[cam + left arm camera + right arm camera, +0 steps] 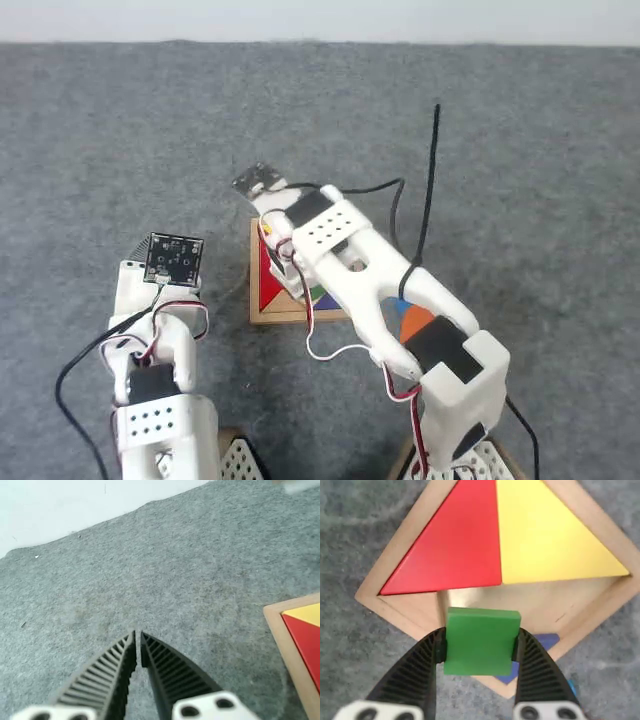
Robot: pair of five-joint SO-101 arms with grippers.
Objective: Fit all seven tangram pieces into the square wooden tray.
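The square wooden tray (395, 611) holds a red triangle (455, 550) and a yellow triangle (545, 535) side by side; the wooden floor (545, 600) beside them is bare. My right gripper (479, 641) is shut on a green square (480, 630), held just above the tray's near corner, over a blue piece (547, 641). In the high view the right arm (340, 250) lies across the tray (262, 305) and hides most of it. My left gripper (138, 636) is shut on nothing, over the grey mat left of the tray's corner (280, 630).
An orange piece (417, 322) and a blue sliver (399, 306) show right of the tray, partly under the right arm. Grey felt mat (120, 130) covers the table. A black cable (432, 180) rises from the right arm. The left arm (160, 340) stands at the front left.
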